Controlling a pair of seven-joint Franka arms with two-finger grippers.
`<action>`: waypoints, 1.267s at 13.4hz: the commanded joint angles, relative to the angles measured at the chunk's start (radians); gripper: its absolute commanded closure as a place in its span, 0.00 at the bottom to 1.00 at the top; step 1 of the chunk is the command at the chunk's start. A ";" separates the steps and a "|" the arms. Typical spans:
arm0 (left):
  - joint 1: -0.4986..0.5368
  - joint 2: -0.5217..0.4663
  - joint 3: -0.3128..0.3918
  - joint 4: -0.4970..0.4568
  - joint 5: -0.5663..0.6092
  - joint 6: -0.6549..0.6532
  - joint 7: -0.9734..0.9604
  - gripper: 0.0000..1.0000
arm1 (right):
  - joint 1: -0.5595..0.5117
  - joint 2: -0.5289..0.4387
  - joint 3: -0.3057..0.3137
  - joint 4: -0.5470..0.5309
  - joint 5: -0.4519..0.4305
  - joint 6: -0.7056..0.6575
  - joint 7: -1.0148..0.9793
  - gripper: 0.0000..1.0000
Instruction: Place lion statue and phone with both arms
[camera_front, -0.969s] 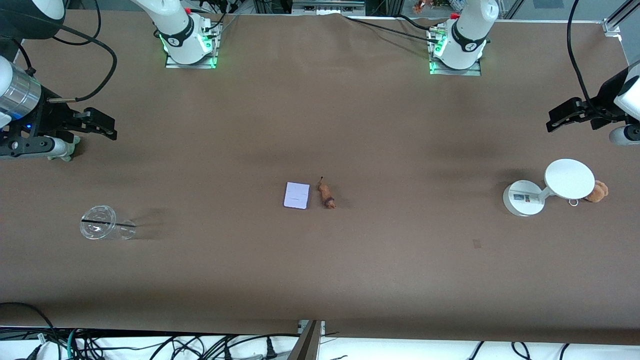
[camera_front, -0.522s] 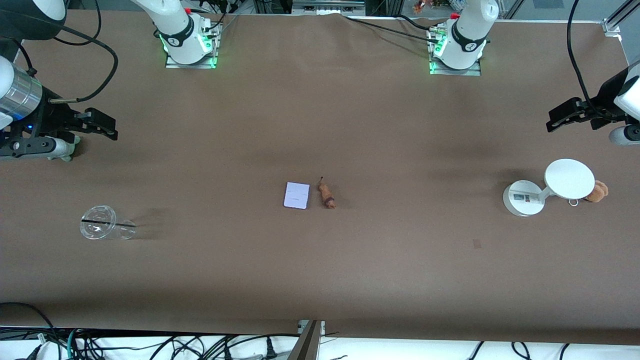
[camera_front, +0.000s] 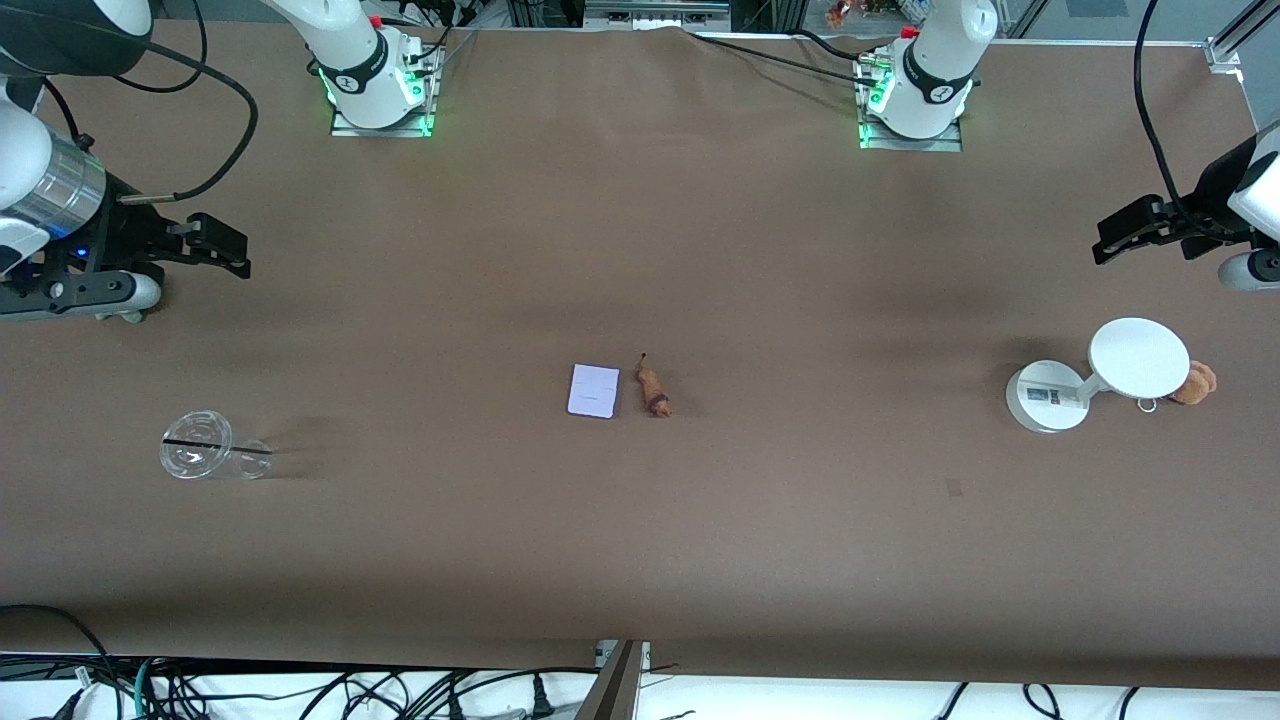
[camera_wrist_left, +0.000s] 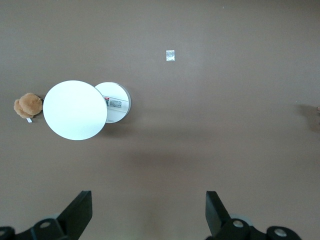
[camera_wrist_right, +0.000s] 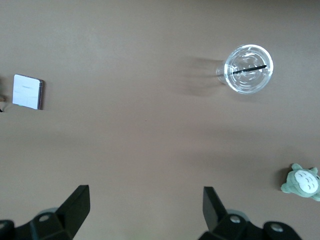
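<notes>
The phone (camera_front: 593, 390) lies flat at the table's middle, pale lavender-white face up. The lion statue (camera_front: 653, 392) lies right beside it, toward the left arm's end, its thin tail pointing toward the robots' bases. The phone also shows in the right wrist view (camera_wrist_right: 27, 91). My right gripper (camera_front: 232, 250) is open and empty, up in the air over bare table at the right arm's end. My left gripper (camera_front: 1110, 238) is open and empty, over bare table at the left arm's end. Both show wide-apart fingers in their wrist views, left (camera_wrist_left: 148, 200) and right (camera_wrist_right: 145, 195).
A clear plastic cup (camera_front: 205, 455) stands upright at the right arm's end. A grey-green plush toy (camera_wrist_right: 302, 181) sits by the right gripper. A white round-disc stand (camera_front: 1095, 375) and an orange-brown plush (camera_front: 1194, 383) stand at the left arm's end.
My right gripper has moved a little toward the table's middle. The left arm, the phone and the lion statue have not moved.
</notes>
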 joint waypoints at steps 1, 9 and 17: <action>0.008 0.010 -0.007 0.029 0.001 -0.015 0.018 0.00 | 0.003 0.001 0.000 0.010 -0.010 0.000 0.003 0.00; 0.007 0.013 -0.007 0.027 0.002 -0.015 0.016 0.00 | 0.011 0.000 -0.002 0.012 -0.011 0.000 -0.003 0.00; 0.016 0.018 -0.006 0.038 0.001 -0.009 0.015 0.00 | 0.009 0.018 -0.002 0.010 -0.011 0.010 -0.003 0.00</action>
